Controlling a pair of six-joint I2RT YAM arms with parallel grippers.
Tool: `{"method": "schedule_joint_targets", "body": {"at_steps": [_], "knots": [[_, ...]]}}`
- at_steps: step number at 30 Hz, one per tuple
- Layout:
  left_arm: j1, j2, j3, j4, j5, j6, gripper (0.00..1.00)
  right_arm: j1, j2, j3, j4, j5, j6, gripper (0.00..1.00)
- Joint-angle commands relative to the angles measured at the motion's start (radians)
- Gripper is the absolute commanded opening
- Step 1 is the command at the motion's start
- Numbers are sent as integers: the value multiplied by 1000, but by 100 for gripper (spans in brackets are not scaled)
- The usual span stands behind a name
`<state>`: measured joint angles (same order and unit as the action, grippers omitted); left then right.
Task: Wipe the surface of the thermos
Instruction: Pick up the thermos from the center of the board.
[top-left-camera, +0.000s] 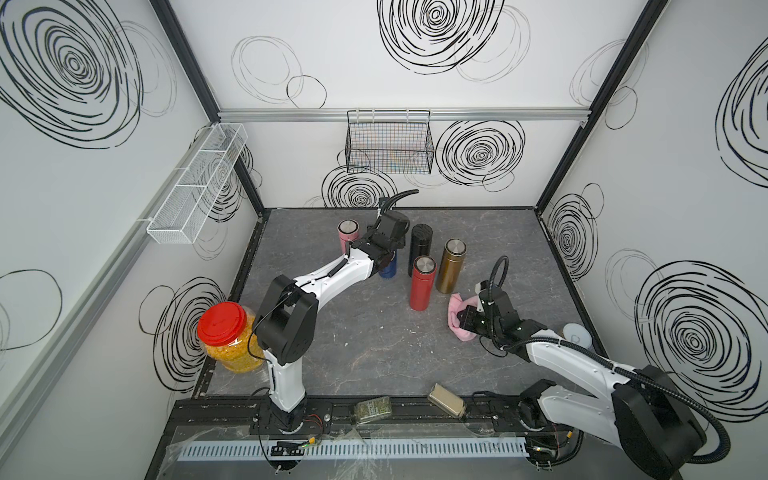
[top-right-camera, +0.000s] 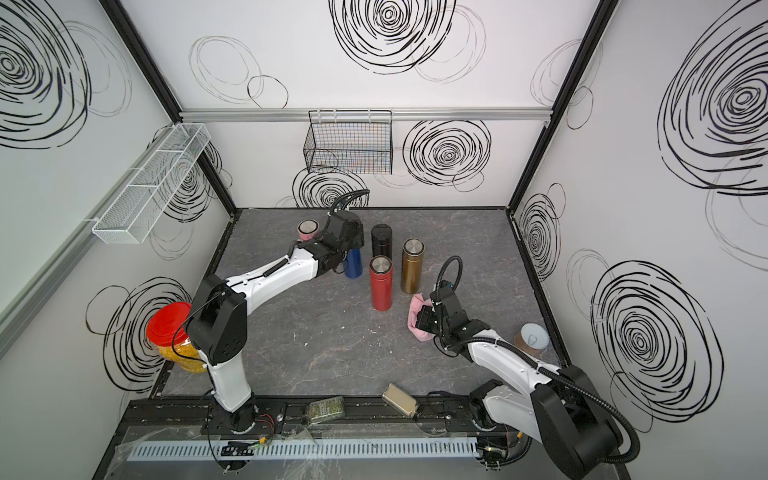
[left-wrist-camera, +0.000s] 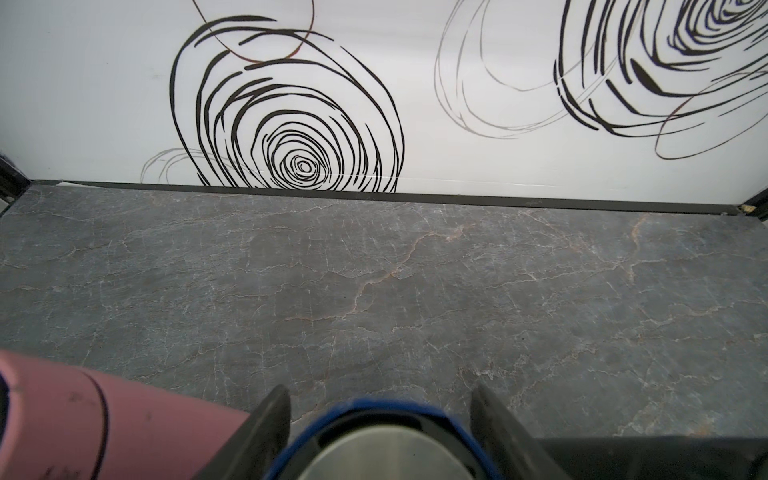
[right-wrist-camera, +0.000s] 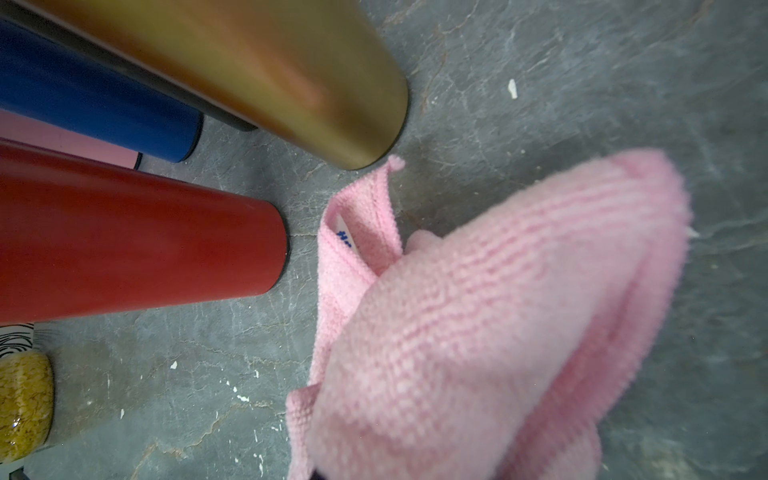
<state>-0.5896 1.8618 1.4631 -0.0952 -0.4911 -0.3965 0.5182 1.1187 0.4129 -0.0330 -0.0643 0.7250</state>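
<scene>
The blue thermos (left-wrist-camera: 386, 453) stands upright near the back of the worktop (top-left-camera: 374, 340), between the pink thermos (top-left-camera: 347, 232) and the black thermos (top-left-camera: 420, 245). The left gripper (left-wrist-camera: 380, 401) is clamped on its top. The red thermos (top-left-camera: 422, 282) and gold thermos (top-left-camera: 449, 266) stand just in front. Beside them, the right gripper (top-left-camera: 463, 318) is closed on a bunched pink cloth (right-wrist-camera: 478, 311).
</scene>
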Motion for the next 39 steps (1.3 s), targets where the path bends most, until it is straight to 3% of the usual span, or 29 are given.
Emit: {"method": "schedule_joint_targets", "body": {"at_steps": [1, 14, 24, 31, 39], "knots": [[-6, -29, -28, -21, -19, 8, 0, -2, -17, -11, 7, -6, 13, 0], [-24, -137, -93, -10, -14, 16, 0, -2, -18, -5, 7, -9, 13, 0], [-108, -290, -172, -104, -48, 6, 0, -3, -58, -5, -27, -12, 10, 0], [-184, -522, -350, -197, -89, -63, 0, 0, -176, -45, -84, -54, 13, 0], [-253, -698, -564, -97, 27, -93, 0, 110, -418, -50, -207, -48, 18, 0]]}}
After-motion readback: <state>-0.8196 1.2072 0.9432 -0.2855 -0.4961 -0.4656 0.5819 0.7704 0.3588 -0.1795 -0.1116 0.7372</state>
